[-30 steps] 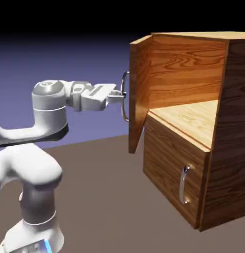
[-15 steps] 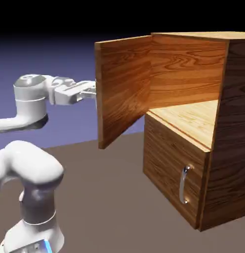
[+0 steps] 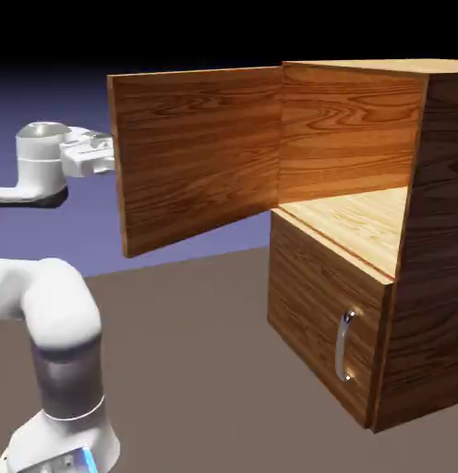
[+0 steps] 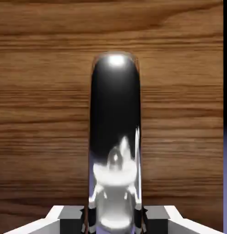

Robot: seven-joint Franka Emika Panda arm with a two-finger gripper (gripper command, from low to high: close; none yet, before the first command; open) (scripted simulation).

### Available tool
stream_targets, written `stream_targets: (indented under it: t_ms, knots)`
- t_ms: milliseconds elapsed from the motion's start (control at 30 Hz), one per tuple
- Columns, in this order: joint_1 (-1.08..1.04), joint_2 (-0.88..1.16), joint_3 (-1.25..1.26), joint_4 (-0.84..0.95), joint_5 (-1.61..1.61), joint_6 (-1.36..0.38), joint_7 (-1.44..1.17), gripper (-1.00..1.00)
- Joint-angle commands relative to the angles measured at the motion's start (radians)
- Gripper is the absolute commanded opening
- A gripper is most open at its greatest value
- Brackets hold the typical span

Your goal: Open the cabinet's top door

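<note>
We see orange-brown wood with dark wavy lines on the top door (image 3: 198, 157). The cabinet (image 3: 348, 333) has darker brown, streaky wood low down. We see shiny silver on the long handle (image 4: 115, 137), white on the arm (image 3: 62, 305), and a brown surface (image 3: 186, 369).

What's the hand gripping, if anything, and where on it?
The hand is closed on the top door's curved metal handle, fingertips on either side of the bar; which end of it can't be told.

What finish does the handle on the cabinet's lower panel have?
Shiny silver metal; the handle shows best in the exterior view.
</note>
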Motion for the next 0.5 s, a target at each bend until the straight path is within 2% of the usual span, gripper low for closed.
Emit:
stream_targets:
  t_ms: [0,467]
  knots:
    - [-0.036,0.008,0.027,0.035,0.013,-0.027,0.000,-1.00]
    - [-0.515,-0.005,0.314,0.503,0.133,-0.337,-0.066,-1.00]
